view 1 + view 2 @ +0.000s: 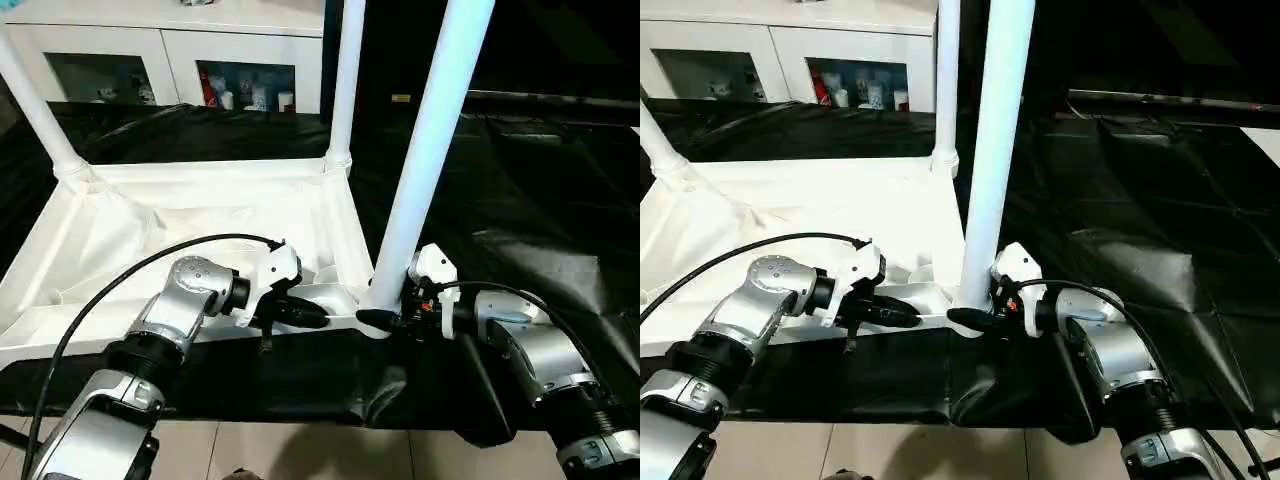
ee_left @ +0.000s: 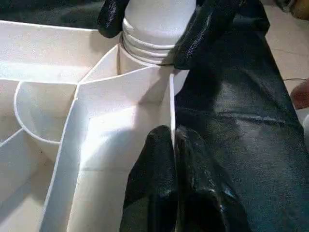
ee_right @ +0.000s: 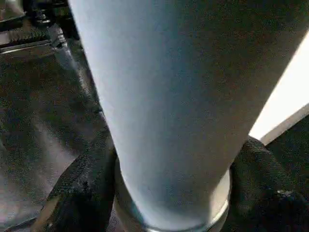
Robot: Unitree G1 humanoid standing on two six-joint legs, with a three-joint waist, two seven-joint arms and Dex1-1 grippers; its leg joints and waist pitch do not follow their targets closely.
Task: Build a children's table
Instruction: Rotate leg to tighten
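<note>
right hand [image 1: 385,320] straddles the near leg [image 1: 425,150] at its base.

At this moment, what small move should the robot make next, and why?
Probably turn the near leg further with the right gripper. Its fingers straddle the leg's base at the tabletop's corner socket, thread rings lie exposed above it, and the left gripper pinches the tabletop's edge.
</note>
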